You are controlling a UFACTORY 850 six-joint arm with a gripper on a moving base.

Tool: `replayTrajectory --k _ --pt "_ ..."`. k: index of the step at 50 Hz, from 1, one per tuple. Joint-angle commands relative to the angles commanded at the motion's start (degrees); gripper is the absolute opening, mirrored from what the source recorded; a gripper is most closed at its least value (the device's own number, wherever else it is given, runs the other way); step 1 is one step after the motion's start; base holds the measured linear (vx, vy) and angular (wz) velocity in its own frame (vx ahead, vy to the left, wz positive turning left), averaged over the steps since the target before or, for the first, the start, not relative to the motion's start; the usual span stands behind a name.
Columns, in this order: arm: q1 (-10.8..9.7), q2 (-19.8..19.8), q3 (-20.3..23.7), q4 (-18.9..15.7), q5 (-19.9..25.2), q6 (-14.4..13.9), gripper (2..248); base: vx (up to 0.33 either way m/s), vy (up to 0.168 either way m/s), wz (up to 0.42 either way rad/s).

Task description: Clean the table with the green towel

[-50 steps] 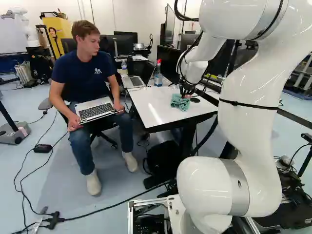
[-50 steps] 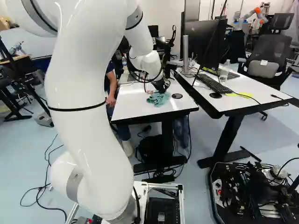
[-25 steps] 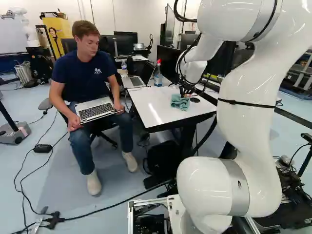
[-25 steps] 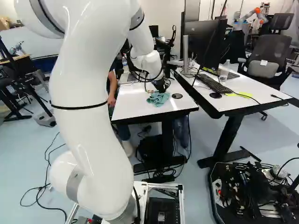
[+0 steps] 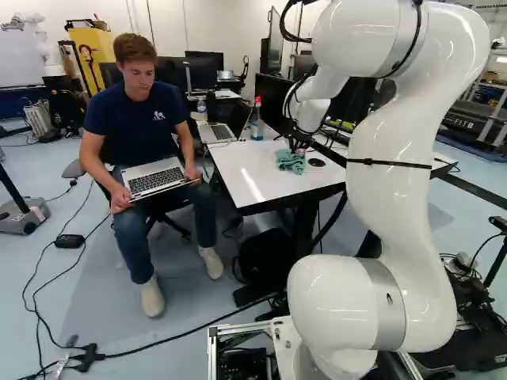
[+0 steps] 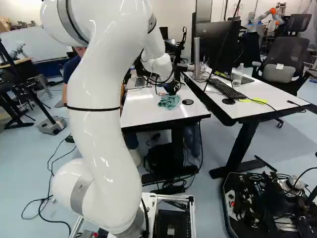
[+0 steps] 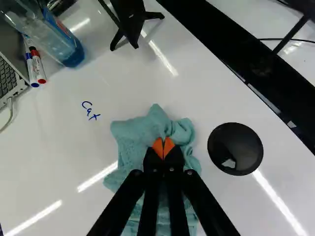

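Observation:
Over the white table point(image 5: 252, 188), my gripper point(image 5: 298, 146) reaches down onto the teal-green towel point(image 5: 291, 162). The wrist view shows the gripper point(image 7: 163, 148) shut, its orange pads meeting on a raised fold of the towel point(image 7: 133, 137), which bunches around the fingertips and spreads beneath them. What lies under the cloth is hidden. Blue handwriting point(image 7: 90, 110) marks the tabletop ahead of the gripper, off to the laptop's side and apart from the towel.
A black round disc point(image 7: 235, 148) lies beside the towel. Farther along stand a bottle point(image 7: 61, 44), markers point(image 7: 37, 66), a laptop point(image 7: 9, 81) and a black stand point(image 7: 132, 19). A second table point(image 6: 262, 96) adjoins. A seated person point(image 5: 139, 119) is beside the table. Another robot point(image 6: 262, 16) stands behind.
The arm has swung somewhat, leftward in the left base view. Gripper and towel have together shifted slightly away from the base across the tabletop. The base has not moved.

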Motion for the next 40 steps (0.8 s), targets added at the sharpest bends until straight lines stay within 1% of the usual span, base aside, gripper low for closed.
replayTrajectory --k 13,28,34,40 --pt "0.08 -0.50 -0.66 0.00 0.00 0.00 22 0.000 0.000 0.000" --pt "0.47 -1.93 -2.55 0.00 0.00 0.00 22 0.000 0.000 0.000" --pt "0.60 -1.64 -2.16 0.00 0.00 0.00 22 0.000 0.000 0.000" --pt "0.69 -0.55 -0.72 0.00 0.00 0.00 22 0.000 0.000 0.000"
